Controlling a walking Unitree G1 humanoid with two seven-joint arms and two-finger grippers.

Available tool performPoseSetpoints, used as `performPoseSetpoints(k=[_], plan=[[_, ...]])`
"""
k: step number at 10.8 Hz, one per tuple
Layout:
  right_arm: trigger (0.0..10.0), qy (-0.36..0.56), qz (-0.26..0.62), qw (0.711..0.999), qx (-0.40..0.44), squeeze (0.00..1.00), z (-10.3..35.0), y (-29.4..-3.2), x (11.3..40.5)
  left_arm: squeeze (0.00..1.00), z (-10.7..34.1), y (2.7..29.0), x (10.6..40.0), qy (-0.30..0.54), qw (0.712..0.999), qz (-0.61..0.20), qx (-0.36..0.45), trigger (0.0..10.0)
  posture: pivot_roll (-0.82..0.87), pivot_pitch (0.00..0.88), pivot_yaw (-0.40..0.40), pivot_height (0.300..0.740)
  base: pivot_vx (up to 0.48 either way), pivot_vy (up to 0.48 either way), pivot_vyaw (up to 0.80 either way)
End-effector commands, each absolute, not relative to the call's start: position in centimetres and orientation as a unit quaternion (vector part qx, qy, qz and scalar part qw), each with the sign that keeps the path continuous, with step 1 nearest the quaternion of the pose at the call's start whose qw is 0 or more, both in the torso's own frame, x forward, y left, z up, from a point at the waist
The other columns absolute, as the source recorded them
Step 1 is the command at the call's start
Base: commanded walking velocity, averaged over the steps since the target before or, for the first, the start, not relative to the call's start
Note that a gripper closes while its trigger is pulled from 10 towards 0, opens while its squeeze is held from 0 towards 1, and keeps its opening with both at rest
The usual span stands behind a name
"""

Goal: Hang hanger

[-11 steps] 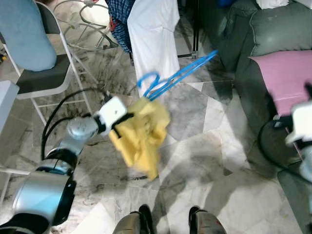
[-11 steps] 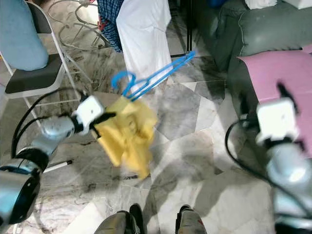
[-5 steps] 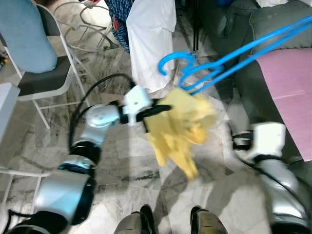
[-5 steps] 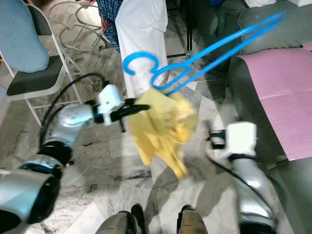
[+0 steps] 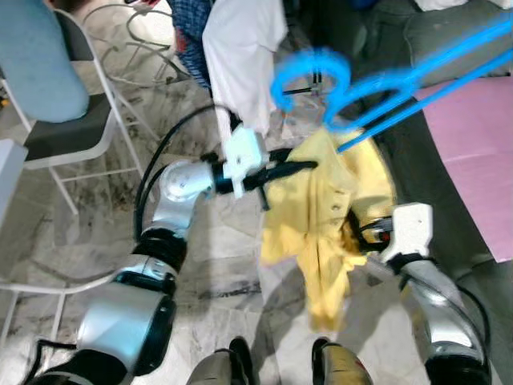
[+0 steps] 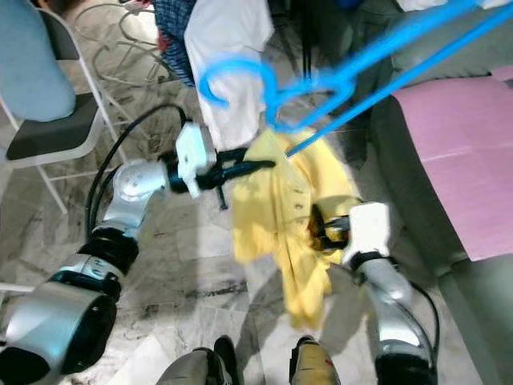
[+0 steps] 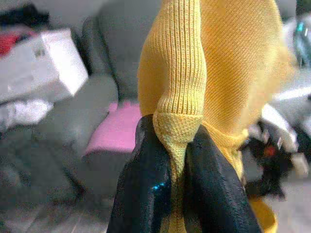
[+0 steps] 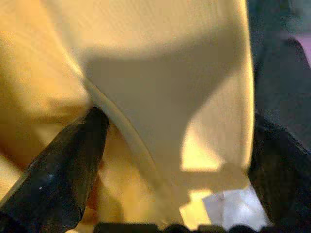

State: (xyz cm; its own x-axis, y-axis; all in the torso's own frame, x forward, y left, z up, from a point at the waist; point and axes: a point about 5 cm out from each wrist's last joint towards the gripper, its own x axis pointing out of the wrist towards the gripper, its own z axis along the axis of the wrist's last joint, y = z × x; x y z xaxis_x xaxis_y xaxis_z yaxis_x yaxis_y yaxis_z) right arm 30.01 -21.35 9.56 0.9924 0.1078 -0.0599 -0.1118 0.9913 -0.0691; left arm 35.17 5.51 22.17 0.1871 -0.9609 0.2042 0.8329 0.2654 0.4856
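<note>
Head views first: left gripper reaches out and pinches the edge of a soft yellow shirt, which droops off a thin blue plastic hanger with a curled hook, held up above the marble floor. Right gripper is pushed into the cloth from the right. Left wrist view: both black fingers clamp tight on a ribbed knit fold. Right wrist view: fingers spread wide with smooth yellow fabric between them. No readable writing.
</note>
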Motion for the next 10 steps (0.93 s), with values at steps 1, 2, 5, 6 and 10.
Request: performPoseSetpoints(k=[1,2,5,6,10], plan=[[10.0,0.042,0.058,0.997,-0.02,0.0,8.9,-21.2,29.9,0.0,23.2,6.2,35.2,-0.264,0.759,-0.582,0.124,0.0,-0.3,0.215,0.145,0.74,0.0,0.0,0.0],[10.0,0.059,0.059,0.997,-0.003,0.0,8.2,-21.0,30.3,0.0,24.6,5.8,34.9,-0.289,0.75,-0.583,0.117,0.0,-0.3,0.212,0.139,0.74,0.0,0.0,0.0],[0.0,0.111,0.025,0.993,0.034,0.0,6.1,-21.6,30.6,0.0,26.8,5.7,34.3,-0.32,0.737,-0.588,0.094,0.0,-0.28,0.209,0.135,0.74,0.0,0.0,0.0],[0.0,0.136,-0.019,0.988,0.069,0.0,5.2,-22.7,30.5,0.0,27.6,5.9,34.2,-0.329,0.736,-0.584,0.089,0.0,-0.28,0.209,0.133,0.74,0.0,0.0,0.0],[0.0,0.115,-0.173,0.975,0.074,0.0,6.0,-28.7,29.3,0.0,25.9,7.0,34.7,-0.293,0.759,-0.57,0.112,0.0,-0.28,0.212,0.133,0.74,0.0,0.0,0.0]])
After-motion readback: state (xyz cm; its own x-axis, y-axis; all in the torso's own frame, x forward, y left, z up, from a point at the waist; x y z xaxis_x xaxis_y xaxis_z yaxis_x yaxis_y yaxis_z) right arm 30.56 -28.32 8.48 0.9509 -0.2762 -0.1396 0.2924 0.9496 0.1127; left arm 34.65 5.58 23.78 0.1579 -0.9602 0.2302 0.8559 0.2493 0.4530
